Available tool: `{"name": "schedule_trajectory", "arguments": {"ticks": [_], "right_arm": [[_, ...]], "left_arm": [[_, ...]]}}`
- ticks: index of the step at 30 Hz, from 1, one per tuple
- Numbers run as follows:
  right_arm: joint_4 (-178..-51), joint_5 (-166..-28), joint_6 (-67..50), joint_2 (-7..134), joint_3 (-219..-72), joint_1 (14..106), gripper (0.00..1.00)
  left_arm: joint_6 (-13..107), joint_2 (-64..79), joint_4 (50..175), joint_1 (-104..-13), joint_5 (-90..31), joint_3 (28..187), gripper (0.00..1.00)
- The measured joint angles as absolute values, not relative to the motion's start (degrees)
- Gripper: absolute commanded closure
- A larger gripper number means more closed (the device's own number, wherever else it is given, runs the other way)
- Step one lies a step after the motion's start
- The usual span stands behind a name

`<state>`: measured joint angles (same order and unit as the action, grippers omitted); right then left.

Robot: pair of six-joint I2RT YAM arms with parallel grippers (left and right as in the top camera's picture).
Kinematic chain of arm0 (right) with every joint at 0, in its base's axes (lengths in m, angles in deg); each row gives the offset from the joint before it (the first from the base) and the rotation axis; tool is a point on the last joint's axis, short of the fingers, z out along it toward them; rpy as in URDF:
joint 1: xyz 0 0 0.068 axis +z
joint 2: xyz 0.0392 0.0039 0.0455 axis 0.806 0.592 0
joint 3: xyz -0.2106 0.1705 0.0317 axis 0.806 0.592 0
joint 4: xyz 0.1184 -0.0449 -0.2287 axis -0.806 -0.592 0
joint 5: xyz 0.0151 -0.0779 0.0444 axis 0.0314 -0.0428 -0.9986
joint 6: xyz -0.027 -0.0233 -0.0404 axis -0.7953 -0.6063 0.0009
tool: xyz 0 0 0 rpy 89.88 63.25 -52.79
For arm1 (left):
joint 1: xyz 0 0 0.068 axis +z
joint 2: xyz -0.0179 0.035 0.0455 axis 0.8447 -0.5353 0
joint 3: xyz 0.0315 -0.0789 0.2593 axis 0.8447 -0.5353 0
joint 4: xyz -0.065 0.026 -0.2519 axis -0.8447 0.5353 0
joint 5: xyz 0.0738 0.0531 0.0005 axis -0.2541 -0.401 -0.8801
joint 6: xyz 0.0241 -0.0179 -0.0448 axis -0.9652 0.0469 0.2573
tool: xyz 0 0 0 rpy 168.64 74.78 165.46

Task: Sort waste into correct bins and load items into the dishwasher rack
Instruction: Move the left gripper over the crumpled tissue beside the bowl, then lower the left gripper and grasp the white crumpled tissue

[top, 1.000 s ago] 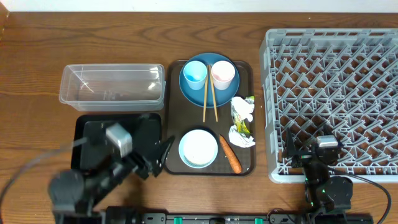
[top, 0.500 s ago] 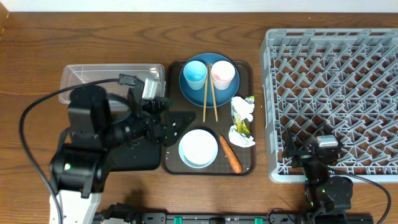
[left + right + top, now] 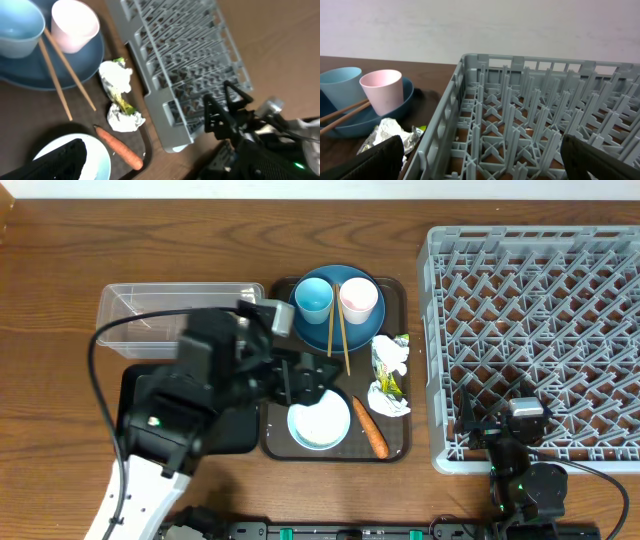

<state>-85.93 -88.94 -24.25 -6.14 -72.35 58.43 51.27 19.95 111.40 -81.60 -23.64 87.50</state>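
On the brown tray, the blue plate holds the light-blue cup, the pink cup and the chopsticks. The white bowl sits in front, with the carrot to its right. White tissue and the yellow-green wrapper lie at the tray's right side. My left gripper hovers open just behind the bowl; one finger shows over the bowl, near the carrot. My right gripper is open and empty over the front edge of the rack.
The clear tub stands at the back left, and the black tray in front of it lies mostly under my left arm. The brown serving tray lies between them and the rack. A few white grains lie by the carrot.
My left arm has swung from the table's front left, across the black tray, to the right and back. Its gripper now sits over the brown tray by the bowl. The right arm has not moved.
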Motion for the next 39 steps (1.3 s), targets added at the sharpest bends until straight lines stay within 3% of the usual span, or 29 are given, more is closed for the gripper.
{"name": "schedule_trajectory", "arguments": {"ticks": [8, 13, 14, 15, 17, 20, 29, 39], "right_arm": [[-85.91, -88.94, -24.25, -6.14, -72.35, 58.43, 0.01], [-85.91, -88.97, -24.25, -6.14, -72.35, 58.43, 0.01], [-85.93, -88.94, -24.25, -6.16, -72.35, 58.43, 0.01], [-85.93, -88.94, -24.23, -6.14, -72.35, 58.43, 0.01], [-85.93, -88.97, -24.25, -6.14, -72.35, 58.43, 0.01], [-85.91, -88.97, -24.23, -6.14, -72.35, 58.43, 0.01], [-85.93, -88.97, -24.25, -6.14, -72.35, 58.43, 0.01], [-85.93, -88.97, -24.25, -6.14, -72.35, 58.43, 0.01]], "left_arm": [[63.79, 14.46, 110.13, -102.76, -45.83, 87.5, 0.02], [67.37, 7.27, 107.42, -113.73, -52.86, 87.5, 0.02], [67.79, 6.2, 107.31, -114.74, -53.39, 87.5, 0.0], [68.47, 4.85, 106.74, -115.7, -54.04, 87.5, 0.12], [70.78, 2.57, 104.29, -116.77, -54.98, 87.5, 0.23], [73.34, -1.32, 101.54, -118.28, -56.58, 87.5, 0.29], [81.58, -15.5, 101.5, -121.08, -64.21, 87.54, 0.3], [84.33, -20.62, 98.87, -121.08, -69.15, 87.54, 0.3]]}}
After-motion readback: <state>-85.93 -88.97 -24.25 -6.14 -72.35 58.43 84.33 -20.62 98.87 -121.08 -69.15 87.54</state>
